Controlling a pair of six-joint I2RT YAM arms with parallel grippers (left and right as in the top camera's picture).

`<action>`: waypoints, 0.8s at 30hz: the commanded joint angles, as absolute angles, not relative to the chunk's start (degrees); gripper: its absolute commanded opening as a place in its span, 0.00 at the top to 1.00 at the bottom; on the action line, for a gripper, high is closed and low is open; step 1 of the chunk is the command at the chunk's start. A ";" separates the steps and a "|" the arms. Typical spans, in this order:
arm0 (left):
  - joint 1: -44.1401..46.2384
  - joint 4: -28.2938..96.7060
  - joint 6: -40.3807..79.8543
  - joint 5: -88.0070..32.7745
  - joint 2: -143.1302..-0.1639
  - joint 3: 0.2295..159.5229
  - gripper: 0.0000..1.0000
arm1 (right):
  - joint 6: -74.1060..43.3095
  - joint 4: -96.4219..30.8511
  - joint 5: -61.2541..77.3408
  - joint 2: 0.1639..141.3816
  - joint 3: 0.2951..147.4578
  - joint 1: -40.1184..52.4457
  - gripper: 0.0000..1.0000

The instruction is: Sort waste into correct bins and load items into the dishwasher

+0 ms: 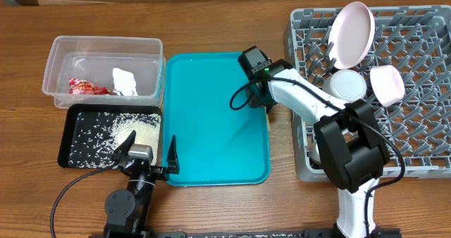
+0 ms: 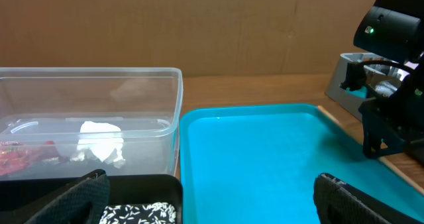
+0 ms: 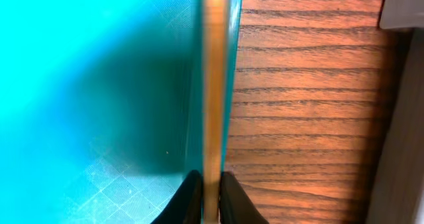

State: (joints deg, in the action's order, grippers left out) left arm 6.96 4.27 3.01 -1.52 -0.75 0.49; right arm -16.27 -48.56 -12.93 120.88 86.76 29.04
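My right gripper (image 1: 266, 105) is shut on a thin wooden chopstick (image 3: 214, 85) at the right rim of the teal tray (image 3: 99, 65); its fingers (image 3: 211, 197) pinch the stick from both sides. The chopstick also shows in the left wrist view (image 2: 329, 116). The grey dish rack (image 1: 423, 146) holds a large pale pink plate (image 1: 352, 32), a bowl (image 1: 349, 85) and a small cup (image 1: 386, 83). The clear tub (image 1: 67, 51) holds the red wrapper (image 1: 88, 88) and white tissue (image 1: 125, 82). The black tray (image 1: 70, 150) holds rice (image 1: 134, 129). My left gripper (image 1: 149, 153) is open and empty.
The teal serving tray (image 1: 211, 146) lies between the bins and the rack, with nothing on its floor. A strip of bare wooden table (image 3: 305, 105) runs between the tray and the rack. The right arm (image 1: 310, 101) reaches over the rack's left edge.
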 commanded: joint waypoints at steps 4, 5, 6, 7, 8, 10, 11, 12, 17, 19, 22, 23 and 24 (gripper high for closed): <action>6.57 4.29 3.42 -1.52 -0.25 0.25 0.00 | -15.05 -50.50 -14.55 120.81 88.40 29.58 0.90; 6.57 4.29 3.40 -1.50 -0.25 0.25 0.00 | -15.05 -50.52 -14.55 120.27 88.73 29.58 0.92; 6.57 4.29 3.40 -1.52 -0.25 0.25 0.00 | -15.05 -50.54 -14.55 119.72 88.95 29.58 0.96; 6.57 4.29 3.42 -1.50 -0.25 0.25 0.00 | -15.07 -50.52 -14.55 119.13 89.03 29.56 0.96; 6.57 4.29 3.40 -1.52 -0.25 0.25 0.00 | -15.05 -50.50 -14.52 118.61 89.03 29.56 0.96; 6.57 4.29 3.40 -1.52 -0.25 0.25 0.00 | -15.00 -50.50 -14.57 117.71 89.03 29.56 0.96; 6.57 4.29 3.40 -1.52 -0.25 0.25 0.00 | -14.85 -50.50 -14.72 117.19 89.03 29.56 0.96; 6.57 4.29 3.42 -1.50 -0.25 0.25 0.00 | -14.87 -50.52 -15.22 116.57 89.03 29.56 0.96; 6.57 4.29 3.42 -1.50 -0.25 0.25 0.00 | -15.07 -50.04 -15.44 111.74 89.03 29.52 0.96; 6.57 4.29 3.42 -1.52 -0.25 0.25 0.00 | -15.05 -50.09 -15.46 108.90 89.03 29.50 0.96; 6.57 4.29 3.40 -1.52 -0.25 0.25 0.00 | -15.07 -50.52 -16.84 104.49 89.03 29.50 0.96; 6.57 4.29 3.42 -1.52 -0.25 0.25 0.00 | -15.07 -50.72 -18.17 102.98 89.03 29.50 0.96; 6.57 4.29 3.42 -1.52 -0.25 0.25 0.00 | -15.07 -50.83 -19.64 101.58 89.03 29.36 0.96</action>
